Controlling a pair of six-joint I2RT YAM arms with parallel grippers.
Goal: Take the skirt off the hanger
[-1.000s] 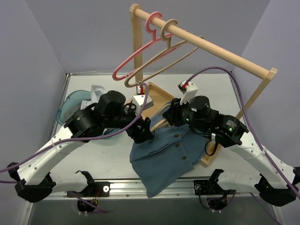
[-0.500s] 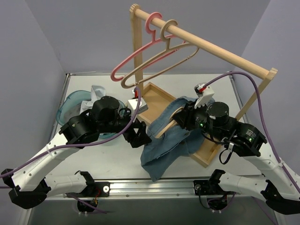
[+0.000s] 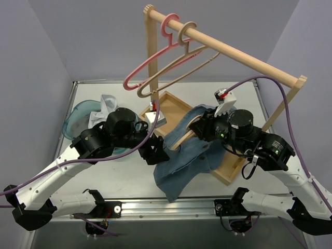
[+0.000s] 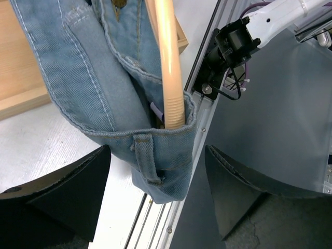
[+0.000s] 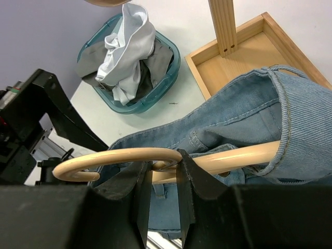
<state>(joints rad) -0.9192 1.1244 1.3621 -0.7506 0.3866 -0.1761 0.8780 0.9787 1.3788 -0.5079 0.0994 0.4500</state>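
1. The denim skirt (image 3: 193,155) hung on a wooden hanger (image 3: 181,136) between the two grippers. In the top view it sat at 3 o'clock from the left gripper (image 3: 155,153) and at 7 o'clock from the right gripper (image 3: 201,129). Its loose end hung toward 6 o'clock in the air above the table (image 3: 119,176).
2. The right gripper (image 5: 160,179) was clenched on the hanger's (image 5: 233,155) neck, just below the hook, which curled toward 9 o'clock in its wrist view. The skirt (image 5: 249,104) was bunched over the hanger's arm at 2 o'clock.
3. The left gripper (image 4: 155,155) stood released, jaws wide and grasping nothing. The skirt's (image 4: 104,78) waistband corner and the hanger's (image 4: 168,67) arm end lay between its fingers (image 4: 67,192). I cannot tell whether they touched.
4. A wooden rack (image 3: 233,52) rose at 12 o'clock from the skirt, and its tray base (image 3: 174,106) lay partly under the denim. A pink hanger (image 3: 150,59) and a tan hanger (image 3: 176,67) hung on its rail. A teal basket (image 3: 70,122) of clothes sat at 10 o'clock from the left gripper.
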